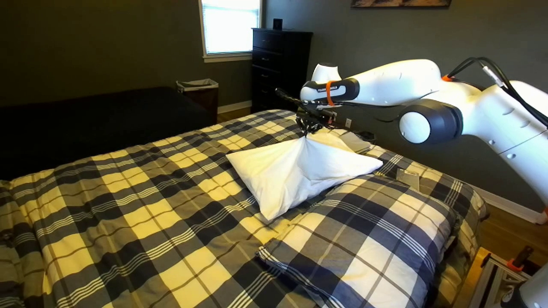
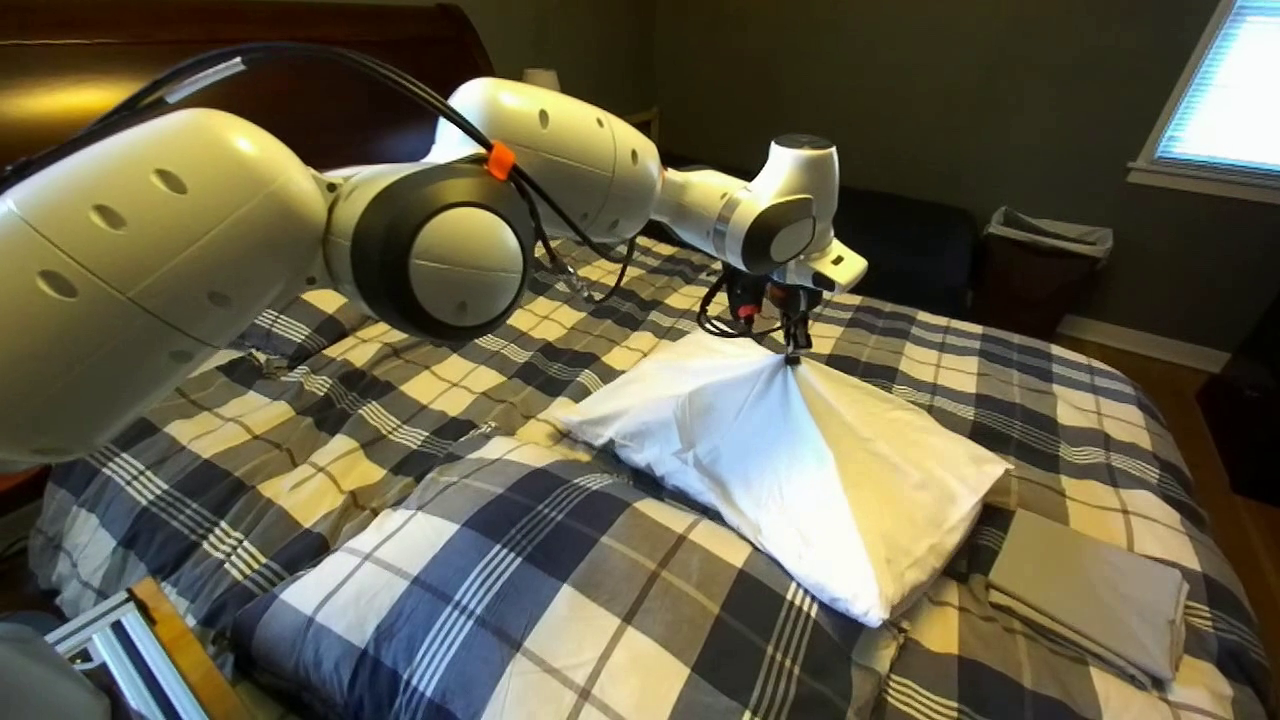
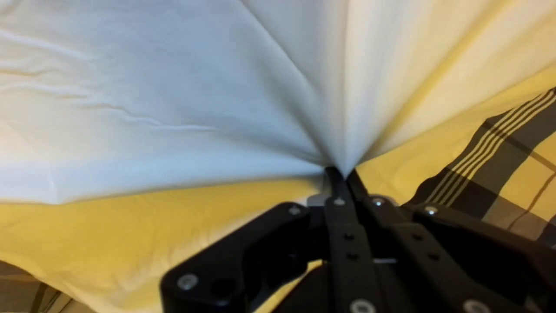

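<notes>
White fabric of the pillowcase [image 3: 173,104] is pinched in the gripper [image 3: 343,173], both fingers pressed together on it, right of centre in the wrist view. At centre right of an exterior view, that fabric peaks beneath the gripper while the corners droop low over the bed [image 2: 1110,400]. Grasp and partial lift look done; release is not. A plaid pillow [image 2: 560,600] at the bottom of the frame crowds the near edge and could obstruct that side; folded grey cloth [image 2: 1090,600] lies just beside the right end. Farther back, upper right, stands a lined hamper [image 2: 1050,232].
</notes>
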You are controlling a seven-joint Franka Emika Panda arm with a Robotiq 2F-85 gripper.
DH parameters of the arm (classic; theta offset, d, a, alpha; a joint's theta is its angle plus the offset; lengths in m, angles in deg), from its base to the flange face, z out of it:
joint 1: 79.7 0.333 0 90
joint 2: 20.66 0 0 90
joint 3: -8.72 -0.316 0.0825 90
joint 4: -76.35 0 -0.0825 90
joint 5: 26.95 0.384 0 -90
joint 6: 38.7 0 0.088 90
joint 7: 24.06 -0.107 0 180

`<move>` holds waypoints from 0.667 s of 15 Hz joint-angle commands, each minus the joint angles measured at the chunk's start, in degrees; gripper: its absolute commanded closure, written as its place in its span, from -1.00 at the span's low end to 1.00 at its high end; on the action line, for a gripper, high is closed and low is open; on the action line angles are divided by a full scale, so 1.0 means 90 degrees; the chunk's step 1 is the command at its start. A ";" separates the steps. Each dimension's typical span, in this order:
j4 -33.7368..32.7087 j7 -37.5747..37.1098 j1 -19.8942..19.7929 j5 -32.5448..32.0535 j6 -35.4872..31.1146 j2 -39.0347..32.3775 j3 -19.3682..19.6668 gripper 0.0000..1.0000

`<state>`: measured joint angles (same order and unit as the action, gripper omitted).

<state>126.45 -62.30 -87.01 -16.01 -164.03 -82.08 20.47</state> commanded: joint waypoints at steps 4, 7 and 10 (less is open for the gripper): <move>0.0125 0.0183 -0.0218 0.0202 0.0049 0.0654 -0.0122 0.99; 0.0253 0.0399 -0.0273 0.0294 0.0076 0.0967 -0.0184 0.99; 0.0323 0.0252 -0.0272 0.0358 0.0182 0.1271 -0.0152 0.99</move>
<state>126.58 -60.26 -88.92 -14.36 -164.03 -75.64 20.00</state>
